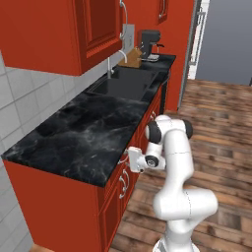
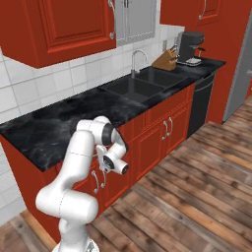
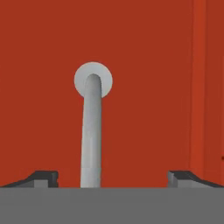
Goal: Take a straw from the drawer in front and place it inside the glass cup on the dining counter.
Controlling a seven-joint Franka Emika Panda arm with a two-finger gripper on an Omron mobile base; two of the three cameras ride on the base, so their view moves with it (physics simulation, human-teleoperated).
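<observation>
The drawer (image 3: 144, 87) is shut, and its flat red front takes up most of the hand view. Its curved silver handle (image 3: 92, 131) runs from a round mount down between my fingertips (image 3: 43, 178). My gripper (image 3: 113, 177) is open, its jaws wide on either side of the handle and not touching it. From the base cameras, the gripper (image 1: 129, 160) is pressed close to the drawer front just under the black counter edge (image 1: 106, 182), with the hand (image 2: 104, 160) pointing at the cabinetry. The straw is hidden, and the glass cup and the dining counter are out of view.
A black marble counter (image 1: 83, 133) holds a sink (image 1: 125, 83) with a faucet (image 2: 138, 56), a knife block (image 2: 165, 61) and a coffee machine (image 2: 189, 47). Red upper cabinets (image 1: 49, 34) hang above. Open wooden floor (image 2: 197, 197) lies to my right.
</observation>
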